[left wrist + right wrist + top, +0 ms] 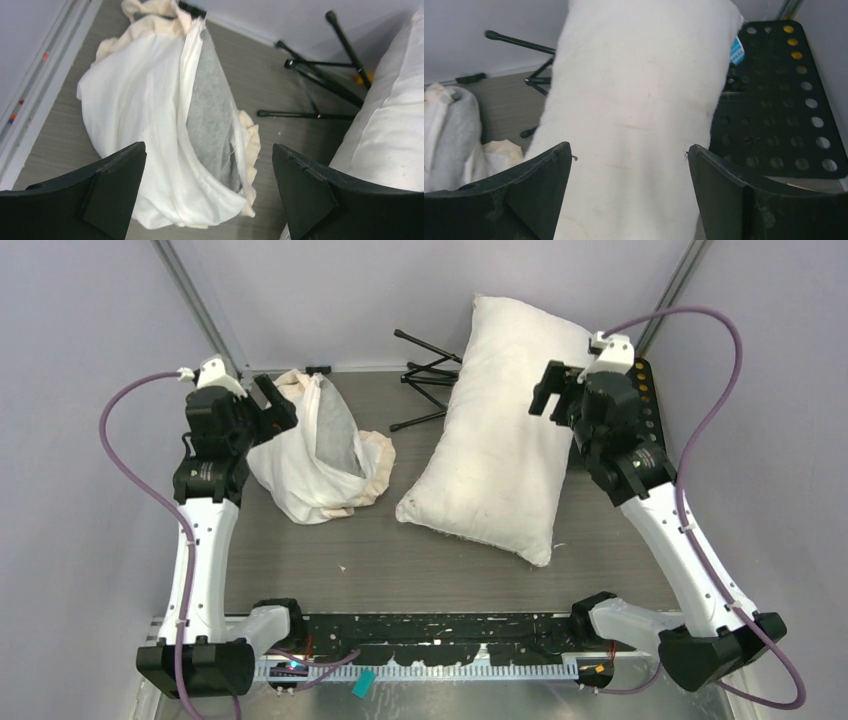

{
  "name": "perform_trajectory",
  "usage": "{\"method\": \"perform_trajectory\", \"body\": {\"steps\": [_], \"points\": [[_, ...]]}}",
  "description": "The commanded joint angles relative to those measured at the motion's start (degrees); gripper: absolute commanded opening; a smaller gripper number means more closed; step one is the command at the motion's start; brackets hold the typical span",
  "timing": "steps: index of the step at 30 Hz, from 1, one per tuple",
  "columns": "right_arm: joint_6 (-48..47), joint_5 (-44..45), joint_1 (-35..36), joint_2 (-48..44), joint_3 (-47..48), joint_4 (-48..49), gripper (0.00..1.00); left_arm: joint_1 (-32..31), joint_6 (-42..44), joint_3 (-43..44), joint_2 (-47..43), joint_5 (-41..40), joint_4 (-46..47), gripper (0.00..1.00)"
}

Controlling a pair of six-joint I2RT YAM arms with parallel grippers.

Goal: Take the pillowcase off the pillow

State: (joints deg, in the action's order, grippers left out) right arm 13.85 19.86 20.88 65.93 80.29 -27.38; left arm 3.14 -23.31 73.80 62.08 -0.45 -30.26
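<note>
Grey-and-cream frilled fabric pillowcase [315, 455] off plump off-white rectangular pillow [505, 450]

Left gripper [207, 146] hung with jaws spread and empty, the crumpled pillowcase just ahead of its fingers. Right gripper [629, 146], likewise spread and empty, hovered over the pillow's middle.

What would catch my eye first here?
A big plump off-white pillow lies bare, right of centre on the table. Left of it the pillowcase sits crumpled in a heap, cream-white with grey showing inside. The left gripper hangs open by the heap, the right gripper open over the pillow.
</note>
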Motion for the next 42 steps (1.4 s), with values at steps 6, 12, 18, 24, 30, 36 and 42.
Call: {"method": "perform_trajectory", "body": {"steps": [6,12,18,24,30,36,42], "points": [[2.36,16.53,-3.04,-10.59,-22.31,7.86,0.90,0.29,-2.60,-17.07,-7.60,-5.60,0.73,1.00],[7.89,10.10,-11.49,-13.70,-31.13,8.21,0.91,0.28,-8.99,-25.55,-7.81,-12.84,0.56,1.00],[9.64,4.41,-17.52,-11.73,-38.17,13.15,0.93,0.29,-7.62,-35.80,-9.14,-11.02,10.92,1.00],[3.55,1.56,-17.54,-14.23,-54.22,36.04,0.92,0.29,0.20,-46.01,-14.31,-8.90,26.98,1.00],[2.23,1.42,-17.50,-6.58,-57.93,49.51,0.88,0.29,5.87,-50.94,-10.99,-10.99,37.23,0.98],[-0.14,3.55,-17.54,4.29,-59.84,63.22,0.85,0.18,11.40,-60.68,-5.35,-9.00,63.22,0.86],[-6.09,3.41,-17.54,13.22,-61.37,76.09,0.85,0.20,13.34,-59.35,7.61,-7.35,74.27,0.89]]}}
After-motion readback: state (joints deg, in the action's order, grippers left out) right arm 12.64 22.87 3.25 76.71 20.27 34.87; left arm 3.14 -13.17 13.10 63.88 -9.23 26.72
